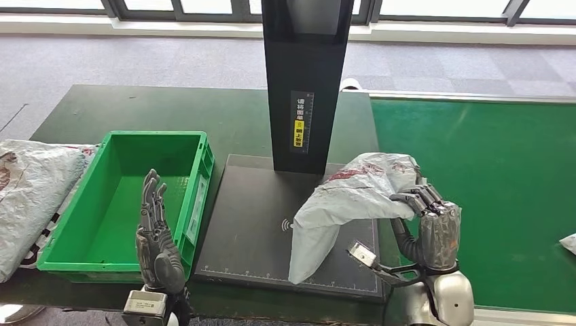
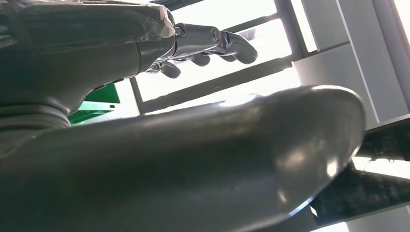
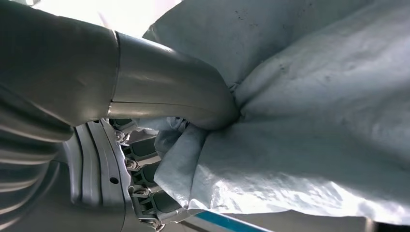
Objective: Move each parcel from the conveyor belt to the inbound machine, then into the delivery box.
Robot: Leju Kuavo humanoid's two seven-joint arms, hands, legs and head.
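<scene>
A grey plastic parcel bag (image 1: pixel 346 197) with red print hangs over the right half of the black scanning plate (image 1: pixel 251 231) of the inbound machine. My right hand (image 1: pixel 431 224) grips its right end, thumb pressed into the bag (image 3: pixel 309 111) in the right wrist view. The bag's lower end droops to the plate's front edge. My left hand (image 1: pixel 156 234) is raised with fingers straight and apart, holding nothing, at the front right corner of the green delivery box (image 1: pixel 126 204). Its fingers (image 2: pixel 212 41) point up toward the windows in the left wrist view.
The machine's black post (image 1: pixel 302 81) rises behind the plate. The green conveyor belt (image 1: pixel 489 190) lies to the right, with another parcel's corner (image 1: pixel 569 243) at its right edge. Grey parcel bags (image 1: pixel 30 197) lie left of the box.
</scene>
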